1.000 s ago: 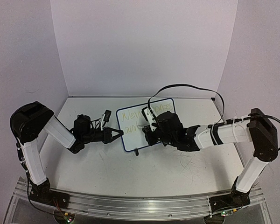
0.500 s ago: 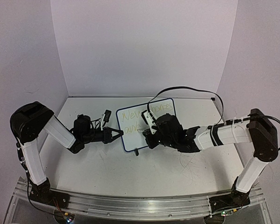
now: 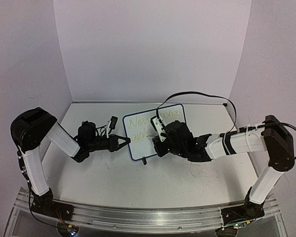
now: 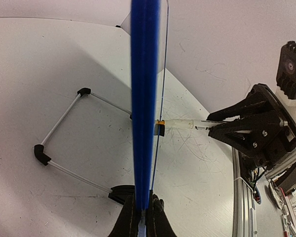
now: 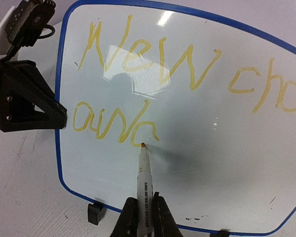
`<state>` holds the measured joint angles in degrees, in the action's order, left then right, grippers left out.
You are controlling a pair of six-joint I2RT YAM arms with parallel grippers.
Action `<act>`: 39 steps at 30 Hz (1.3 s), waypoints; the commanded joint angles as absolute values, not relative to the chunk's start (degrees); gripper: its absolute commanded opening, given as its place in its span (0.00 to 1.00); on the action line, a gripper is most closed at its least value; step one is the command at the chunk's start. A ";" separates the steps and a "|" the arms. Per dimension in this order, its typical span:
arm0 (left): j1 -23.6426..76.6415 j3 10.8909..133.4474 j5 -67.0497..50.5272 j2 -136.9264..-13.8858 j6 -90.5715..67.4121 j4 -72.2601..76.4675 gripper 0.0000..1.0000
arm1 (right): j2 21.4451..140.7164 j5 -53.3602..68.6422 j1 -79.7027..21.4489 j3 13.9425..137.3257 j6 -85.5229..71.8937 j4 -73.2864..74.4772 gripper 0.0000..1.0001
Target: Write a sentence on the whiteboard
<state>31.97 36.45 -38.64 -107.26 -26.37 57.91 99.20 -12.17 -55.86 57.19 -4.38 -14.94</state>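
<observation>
Centrally on the worktop [image 3: 113, 182]: whiteboard [image 5: 202, 148], propped on its feet, long axis left to right, writing face toward the right arm. Shows a thin blue rounded frame and a pale yellow sentence [image 5: 153, 64] in two lines, "New cho…" above "awa". Left pincer [image 4: 144, 200] pressed onto the board's left edge. Right pincer [image 5: 142, 205] pinching a marker [image 5: 144, 173], tip at the end of the lower line. Versus one second ago: right wrist slightly shifted, board and left arm unmoved.
</observation>
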 commanded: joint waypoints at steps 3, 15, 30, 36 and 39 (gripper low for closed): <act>32.53 37.60 -37.87 -106.17 -25.13 53.81 0.00 | 98.21 -18.12 -55.25 57.78 -5.10 -15.45 0.00; 32.52 37.52 -37.89 -106.06 -25.05 53.71 0.00 | 99.84 -19.59 -54.98 59.54 -5.11 -18.31 0.00; 32.52 37.79 -37.88 -106.52 -24.95 53.73 0.00 | 98.41 -14.38 -55.45 55.99 -6.59 -16.00 0.00; 32.52 37.79 -38.01 -106.42 -25.05 53.75 0.00 | 97.52 -14.95 -55.40 55.28 -6.78 -14.72 0.00; 32.52 37.76 -37.97 -106.29 -25.05 53.67 0.00 | 96.78 -16.73 -55.42 55.15 -6.56 -14.21 0.00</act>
